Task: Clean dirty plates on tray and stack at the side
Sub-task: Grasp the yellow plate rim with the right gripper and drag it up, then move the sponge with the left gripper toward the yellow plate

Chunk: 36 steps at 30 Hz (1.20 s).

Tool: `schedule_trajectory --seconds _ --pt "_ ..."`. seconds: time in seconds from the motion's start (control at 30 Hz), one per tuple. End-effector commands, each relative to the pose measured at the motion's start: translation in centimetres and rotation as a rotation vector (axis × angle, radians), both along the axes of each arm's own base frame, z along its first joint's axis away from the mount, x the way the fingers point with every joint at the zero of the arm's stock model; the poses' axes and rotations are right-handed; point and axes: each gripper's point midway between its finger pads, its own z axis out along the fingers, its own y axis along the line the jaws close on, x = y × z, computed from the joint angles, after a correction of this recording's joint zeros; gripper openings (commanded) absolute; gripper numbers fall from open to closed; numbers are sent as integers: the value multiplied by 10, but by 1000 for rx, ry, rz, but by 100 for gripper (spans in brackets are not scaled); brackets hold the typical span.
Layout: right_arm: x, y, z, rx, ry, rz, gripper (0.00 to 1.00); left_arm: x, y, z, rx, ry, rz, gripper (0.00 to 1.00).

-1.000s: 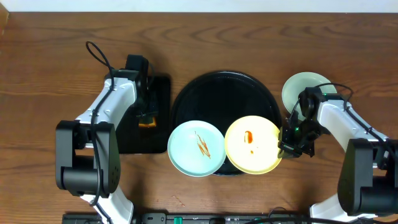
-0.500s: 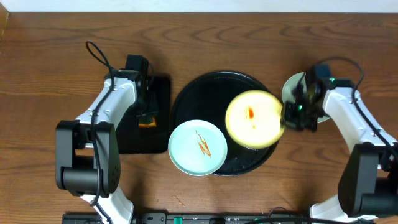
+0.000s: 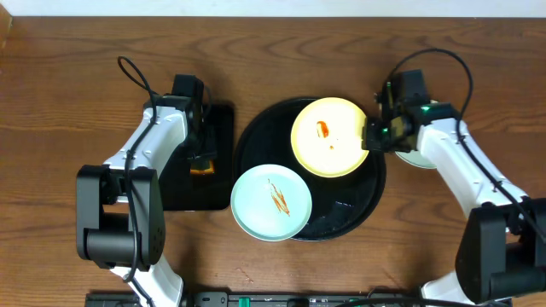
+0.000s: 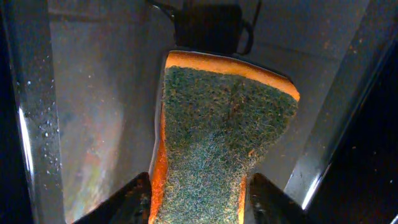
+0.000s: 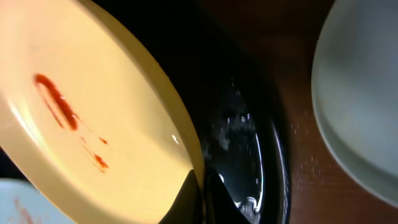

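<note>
While I am pinching the yellow plate [image 3: 329, 136] by its right rim, my right end effector [image 3: 368, 136] is standing fully closed on that thin edge, and the plate is hanging over the back half of the round black tray [image 3: 260, 136]. It is looking stiff and light to me, but glossy, so a one-sided rim grip is probably leaving it free to tip or slide. The wrist view is showing the red sauce streak [image 5: 56, 102] well apart from my fingers, which I am judging a good thing: the clean rim is the drier place to hold. Droplets are glinting on the tray below, so I am expecting some wetness there.

One mint plate [image 3: 270, 202], streaked with sauce, is lying at the tray's front left, overhanging the rim. Another pale plate [image 5: 360, 99] is sitting on the tabletop [image 3: 68, 85] just right of the tray.

My left end effector [image 4: 199, 205] is straddling the sponge [image 4: 224, 137] over the rectangular tray [image 3: 175, 192]; I cannot tell whether it is clamping or merely touching it. The sponge is looking soft and squashable, so it is best taken across its narrow width.
</note>
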Motion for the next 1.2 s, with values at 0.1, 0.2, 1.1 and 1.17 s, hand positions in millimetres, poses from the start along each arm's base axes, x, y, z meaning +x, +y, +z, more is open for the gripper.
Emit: schedule_trajectory --seconds 0.1,0.2,1.1,1.17 --pt "11 7 -22 -76 -13 -33 1 7 -1 -2 1 -21 -5 57" --pt "13 10 -36 -79 1 -26 1 11 -1 -1 -1 -36 -5 57" --pt "12 9 -44 -85 21 -25 1 18 -1 22 -7 -111 -5 7" --pt "12 9 -44 -85 21 -25 1 24 -2 40 -12 -167 -5 7"
